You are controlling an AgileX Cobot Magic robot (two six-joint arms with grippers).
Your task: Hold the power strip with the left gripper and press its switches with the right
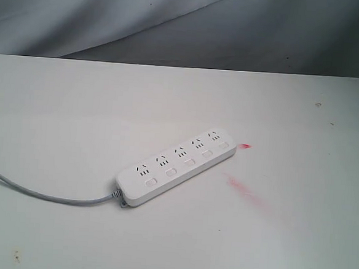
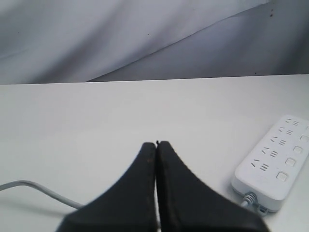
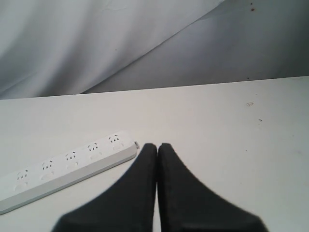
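- The strip (image 1: 176, 167) lies flat and diagonal on the table (image 1: 76, 115), with its cord (image 1: 40, 192) trailing left in the exterior view.
- The left gripper (image 2: 156, 143) has its jaws together, is empty and is clear of the strip.
- The right gripper (image 3: 157, 145) has its jaws together, is empty and is not touching the strip.
- Judgement: nothing is done yet. Holding the strip and pressing all five switches (image 1: 189, 162) remain.
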